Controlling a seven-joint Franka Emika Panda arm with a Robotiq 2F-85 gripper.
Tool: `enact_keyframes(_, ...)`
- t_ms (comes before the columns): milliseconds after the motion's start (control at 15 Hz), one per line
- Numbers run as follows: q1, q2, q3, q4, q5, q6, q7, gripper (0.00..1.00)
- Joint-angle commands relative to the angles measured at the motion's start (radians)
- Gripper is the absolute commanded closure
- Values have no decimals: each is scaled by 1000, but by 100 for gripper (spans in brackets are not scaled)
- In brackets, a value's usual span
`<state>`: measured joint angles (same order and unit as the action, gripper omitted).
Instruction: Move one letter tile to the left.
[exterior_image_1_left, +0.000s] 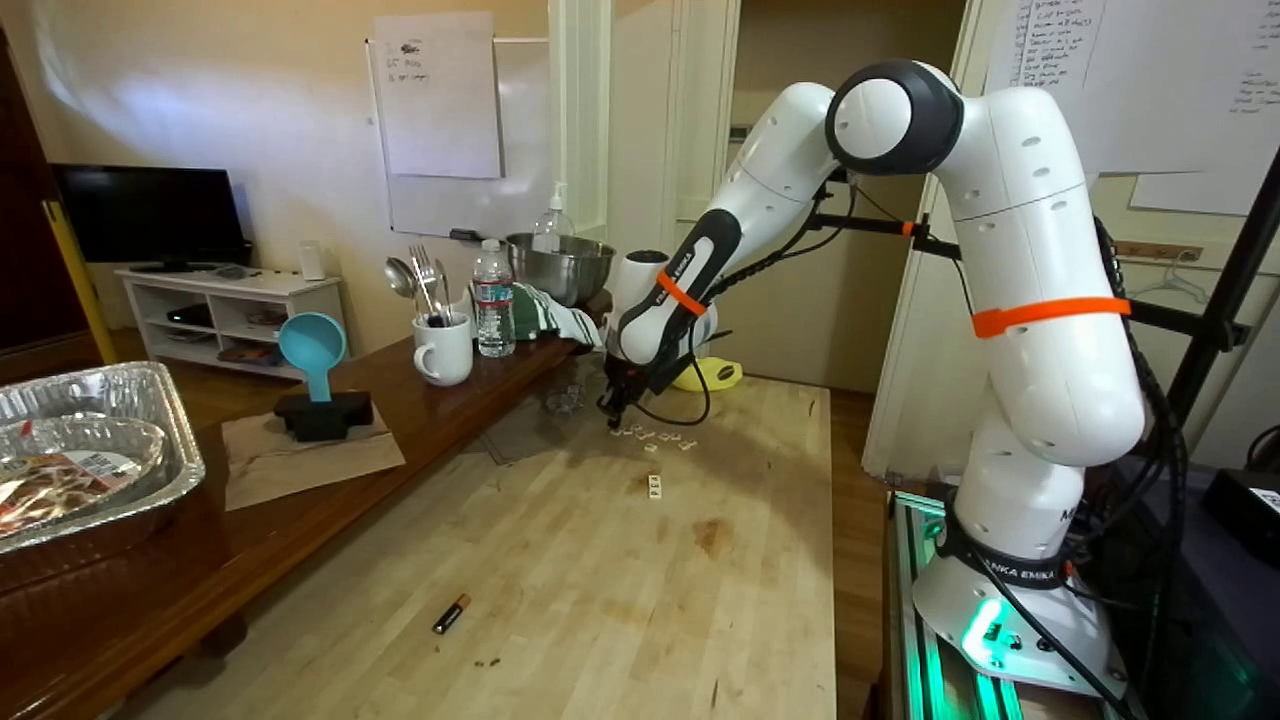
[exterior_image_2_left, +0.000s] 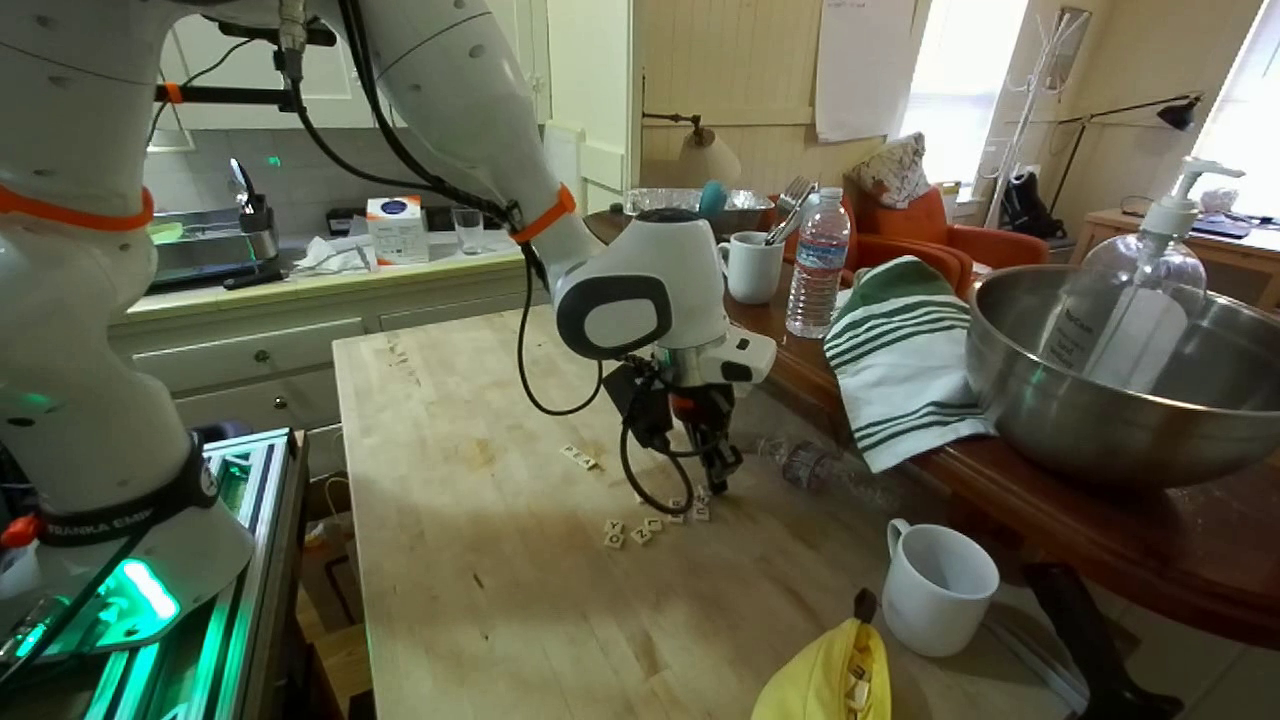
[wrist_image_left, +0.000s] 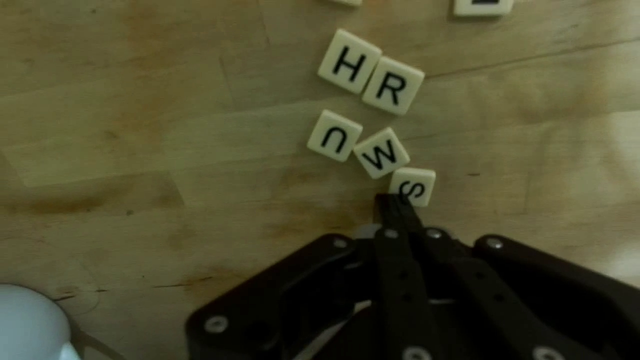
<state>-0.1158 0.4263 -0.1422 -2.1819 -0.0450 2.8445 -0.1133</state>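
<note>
The white robot arm reaches in over one long edge of the pale wooden table, and its gripper points down nearer the opposite long edge, the one running along the dark wood counter. The fingers look pressed together, just a thin line between them; whether anything is pinched there, I can't make out. Right at their tips a cream letter tile marked S lies flat, one corner hidden behind them in the wrist view. I can't say whether they touch it.

Just beside it comes a second tile that could read W or M, then a U tile. An H tile and an R tile lie together a little nearer the robot's edge. A straight row of tiles sits apart, towards the short edge facing the kitchen drawers, and a battery lies farther along that way, on the counter side.

Towards the other short edge I see a yellow pouch, with a white mug beside it, closer to the counter. A clear plastic bottle lies by the counter-side edge. Up on the counter, a striped towel hangs beside a metal bowl holding a pump bottle.
</note>
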Motion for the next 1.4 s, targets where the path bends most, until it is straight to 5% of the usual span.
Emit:
enact_keyframes(0,69,3,-54,-50,-46,10,135,100)
enact_keyframes(1333,258,-108,-180,-205,-123,-73,569,100)
